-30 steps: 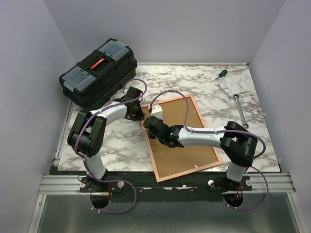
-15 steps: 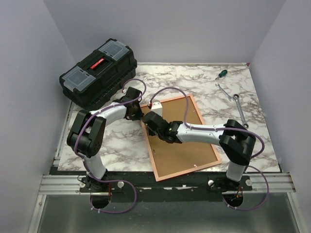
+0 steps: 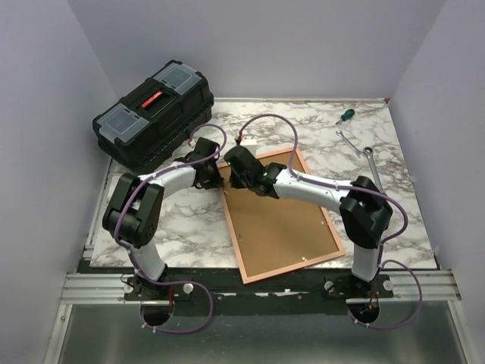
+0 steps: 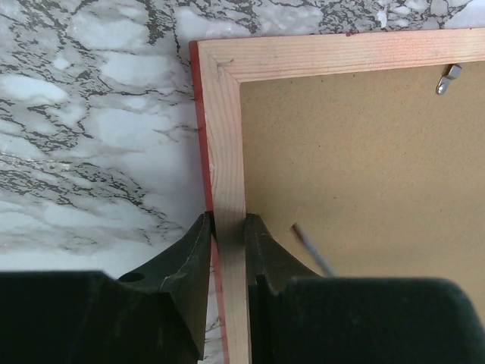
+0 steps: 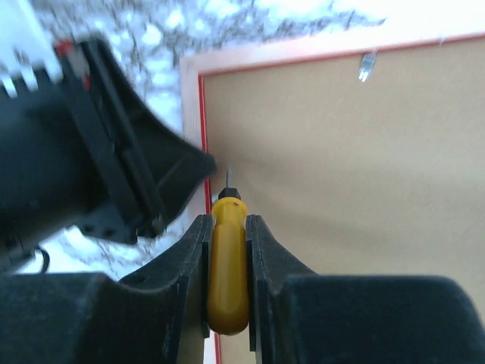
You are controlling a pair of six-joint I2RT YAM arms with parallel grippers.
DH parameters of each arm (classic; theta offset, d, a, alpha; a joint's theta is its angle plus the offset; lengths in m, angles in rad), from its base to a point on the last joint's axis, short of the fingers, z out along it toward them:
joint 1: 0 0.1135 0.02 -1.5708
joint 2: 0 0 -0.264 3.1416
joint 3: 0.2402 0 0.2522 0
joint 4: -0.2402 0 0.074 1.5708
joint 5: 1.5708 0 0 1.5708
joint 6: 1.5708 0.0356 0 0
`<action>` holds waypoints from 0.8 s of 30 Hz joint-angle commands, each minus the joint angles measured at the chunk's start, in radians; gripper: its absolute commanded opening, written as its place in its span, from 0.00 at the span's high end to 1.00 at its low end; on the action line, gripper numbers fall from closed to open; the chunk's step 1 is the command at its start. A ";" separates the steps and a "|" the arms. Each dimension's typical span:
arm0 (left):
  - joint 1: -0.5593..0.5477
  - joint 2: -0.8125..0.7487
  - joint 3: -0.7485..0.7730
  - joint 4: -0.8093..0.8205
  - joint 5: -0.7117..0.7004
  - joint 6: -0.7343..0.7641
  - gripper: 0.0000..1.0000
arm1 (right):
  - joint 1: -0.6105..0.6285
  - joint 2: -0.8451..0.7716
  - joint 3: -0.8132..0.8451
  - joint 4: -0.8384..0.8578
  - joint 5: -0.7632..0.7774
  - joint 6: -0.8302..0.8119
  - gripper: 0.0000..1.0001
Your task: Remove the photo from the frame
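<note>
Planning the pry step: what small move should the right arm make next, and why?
Probably ease the screwdriver in the right gripper toward the metal tab: it overlaps the backing board inside the frame, which the left gripper clamps.

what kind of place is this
Probably a robot test cell set up as a small workbench: plain walls close in a marble-patterned table, with a black toolbox, wrenches and a green-handled screwdriver on it, and two arms bolted at its near edge.
</note>
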 commanded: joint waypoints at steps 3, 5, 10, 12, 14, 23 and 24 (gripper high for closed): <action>-0.009 0.006 -0.009 -0.145 0.051 0.009 1.00 | -0.050 -0.019 0.108 -0.019 -0.070 -0.069 1.00; -0.009 0.002 0.008 -0.156 0.053 0.017 1.00 | -0.050 -0.042 0.112 -0.050 -0.082 -0.073 1.00; -0.009 -0.033 0.066 -0.184 0.028 0.056 0.70 | -0.050 -0.237 -0.056 -0.043 -0.093 -0.077 1.00; -0.009 -0.060 0.089 -0.196 0.021 0.074 0.51 | -0.049 -0.344 -0.160 -0.039 -0.102 -0.102 1.00; -0.009 -0.100 0.099 -0.210 0.018 0.090 0.34 | -0.050 -0.441 -0.263 -0.057 -0.079 -0.116 1.00; -0.129 -0.354 -0.139 -0.240 0.029 0.102 0.18 | -0.051 -0.812 -0.492 -0.247 -0.016 -0.059 1.00; -0.167 -0.381 -0.165 -0.245 0.012 0.082 0.18 | -0.051 -0.848 -0.506 -0.257 -0.015 -0.042 1.00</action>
